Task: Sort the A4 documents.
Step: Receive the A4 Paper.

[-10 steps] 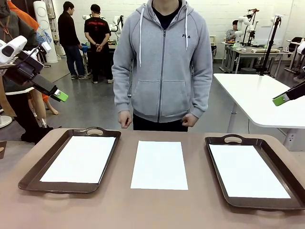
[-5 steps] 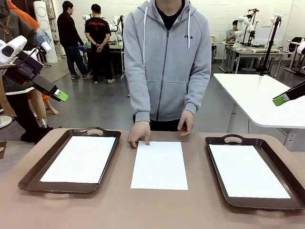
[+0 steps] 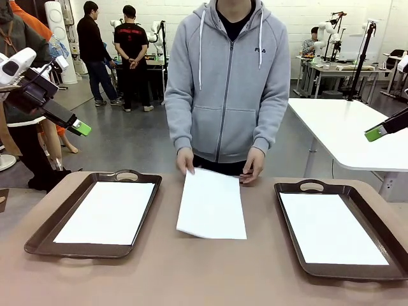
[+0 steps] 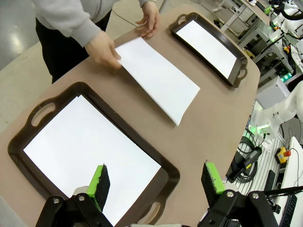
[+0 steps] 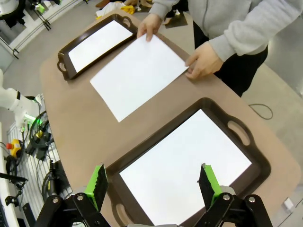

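1. The left gripper [image 4: 156, 182] hangs above the table [image 4: 213, 118] with its jaws spread wide and nothing between them; in the front view the left gripper [image 3: 78, 127] sits high at the table's left edge, clear of everything.
2. Straight below its green pads [image 4: 100, 182] lies a dark brown tray [image 4: 170, 172] with a white sheet [image 4: 90, 151] flat inside it; the sheet sits within the tray's rim, apart from both fingers.
3. Beyond that tray, farther from the left gripper, a second white sheet [image 4: 158, 78] is on the bare table; the person's hands [image 4: 104, 49] hold its far edge at both corners, and in the front view that edge is raised off the table while the near edge rests on it.
4. The right gripper [image 5: 154, 184] is likewise released, jaws wide apart, grasping nothing; its green tip [image 3: 376, 134] shows in the front view at the right edge, well above the table.
5. Under the right gripper lies another dark brown tray [image 5: 189, 111] holding a white sheet [image 5: 189, 161], flat, untouched by the fingers.
6. Past this tray, seen from the right wrist, the middle sheet [image 5: 137, 75] lies between the two trays, touching neither; a hand [image 5: 203, 60] holds one corner of its edge on the person's side, the other hand [image 5: 150, 24] the other corner of that edge.
7. The person stands at the far side in a grey hooded top [image 3: 229, 83], leaning over the middle sheet.
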`<state>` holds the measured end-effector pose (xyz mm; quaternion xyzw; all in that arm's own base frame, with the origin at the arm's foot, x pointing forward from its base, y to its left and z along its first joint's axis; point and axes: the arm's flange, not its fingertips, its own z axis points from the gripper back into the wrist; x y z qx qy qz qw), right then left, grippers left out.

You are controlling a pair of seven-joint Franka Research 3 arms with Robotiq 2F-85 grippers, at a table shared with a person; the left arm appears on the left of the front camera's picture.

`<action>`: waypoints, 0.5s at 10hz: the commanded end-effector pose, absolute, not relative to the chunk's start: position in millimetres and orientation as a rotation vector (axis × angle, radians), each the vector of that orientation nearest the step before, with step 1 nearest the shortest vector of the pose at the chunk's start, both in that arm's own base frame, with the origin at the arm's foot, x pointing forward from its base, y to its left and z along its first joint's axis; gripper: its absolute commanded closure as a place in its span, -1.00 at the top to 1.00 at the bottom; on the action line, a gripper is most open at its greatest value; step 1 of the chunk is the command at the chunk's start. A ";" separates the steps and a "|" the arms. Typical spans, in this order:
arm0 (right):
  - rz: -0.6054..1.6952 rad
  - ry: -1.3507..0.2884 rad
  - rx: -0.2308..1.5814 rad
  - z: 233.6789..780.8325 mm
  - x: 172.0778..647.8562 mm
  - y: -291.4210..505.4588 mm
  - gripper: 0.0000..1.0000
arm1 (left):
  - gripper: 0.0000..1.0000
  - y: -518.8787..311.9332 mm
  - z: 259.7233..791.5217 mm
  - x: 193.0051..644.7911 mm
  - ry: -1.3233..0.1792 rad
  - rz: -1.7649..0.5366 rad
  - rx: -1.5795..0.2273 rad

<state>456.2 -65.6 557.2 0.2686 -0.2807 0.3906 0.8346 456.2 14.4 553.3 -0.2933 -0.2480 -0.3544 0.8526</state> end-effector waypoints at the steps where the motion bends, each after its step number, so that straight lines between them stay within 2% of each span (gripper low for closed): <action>1: 0.827 -0.611 0.559 556.0 455.6 -64.5 1.00 | 1.00 14.9 553.7 455.2 -0.527 -0.754 -0.615; 5: 0.827 -0.611 0.559 556.0 455.6 -64.5 1.00 | 1.00 14.9 553.7 455.2 -0.527 -0.754 -0.615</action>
